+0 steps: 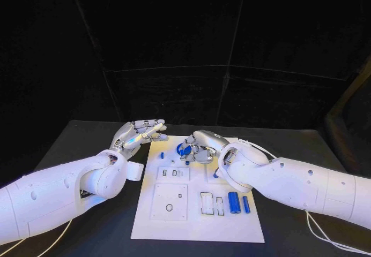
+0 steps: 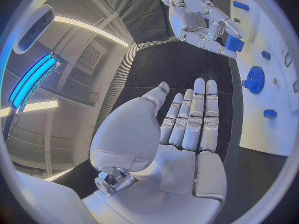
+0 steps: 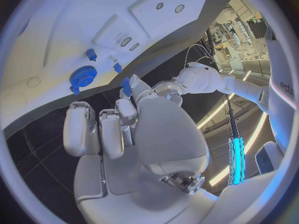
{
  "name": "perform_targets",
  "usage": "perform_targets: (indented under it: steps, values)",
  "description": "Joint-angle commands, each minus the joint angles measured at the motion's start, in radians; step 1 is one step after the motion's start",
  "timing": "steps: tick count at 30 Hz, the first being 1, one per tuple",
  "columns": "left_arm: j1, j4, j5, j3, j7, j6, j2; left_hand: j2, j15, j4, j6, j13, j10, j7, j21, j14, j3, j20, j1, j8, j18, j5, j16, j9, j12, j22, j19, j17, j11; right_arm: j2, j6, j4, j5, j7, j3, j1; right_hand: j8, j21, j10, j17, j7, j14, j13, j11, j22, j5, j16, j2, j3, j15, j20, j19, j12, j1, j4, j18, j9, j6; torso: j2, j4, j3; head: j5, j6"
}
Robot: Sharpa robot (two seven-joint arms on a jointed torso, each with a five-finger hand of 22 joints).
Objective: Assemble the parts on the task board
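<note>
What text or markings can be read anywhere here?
"edu": letters on a white panel in the right wrist view; cut off at the edge, so probably part of a longer word.
Board: no readable print.
Blue parts: no markings.

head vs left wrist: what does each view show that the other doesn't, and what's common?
Head view alone: the two blue cylinders lying side by side near the task board's near edge, and the inset plate with an oval hole.

Left wrist view alone: the left hand's palm, fingers straight and close together, holding nothing.

Both: the blue gear on the board, and the right hand pinching a small blue part.
</note>
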Motion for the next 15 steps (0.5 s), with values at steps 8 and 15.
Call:
perform_targets:
  steps: [8, 15]
  values:
    - [0.002, 0.009, 0.003, 0.001, -0.002, 0.015, 0.005, 0.007, 0.001, -0.005, 0.009, 0.000, 0.005, 0.012, -0.002, 0.004, 0.000, -0.001, 0.000, 0.003, 0.014, 0.000, -0.005, 0.000, 0.003, -0.001, 0.006, 0.001, 0.001, 0.048, 0.076, -0.024, -0.144, -0.127, -0.040, -0.011, 0.004, 0.002, -0.009, 0.039, -0.014, 0.063, -0.002, -0.001, -0.003, -0.001, -0.006, -0.005, 0.012, -0.005, -0.004, -0.004, -0.006, -0.019, 0.006, -0.004, 0.003, 0.014, 0.002, -0.0013, 0.0031, 0.020, -0.018]
    - [0.002, 0.009, 0.003, 0.001, -0.006, 0.015, 0.008, 0.006, 0.001, -0.005, 0.009, 0.000, 0.005, 0.012, -0.002, 0.004, 0.000, -0.001, -0.001, 0.003, 0.014, 0.000, -0.005, 0.000, 0.003, -0.001, 0.006, 0.002, 0.002, 0.066, 0.090, -0.034, -0.164, -0.136, -0.046, -0.023, 0.004, 0.002, -0.009, 0.039, -0.014, 0.063, -0.002, -0.001, -0.003, -0.001, -0.006, -0.005, 0.012, -0.005, -0.004, -0.004, -0.006, -0.019, 0.006, -0.004, 0.003, 0.014, 0.002, -0.0029, 0.0041, 0.023, -0.025]
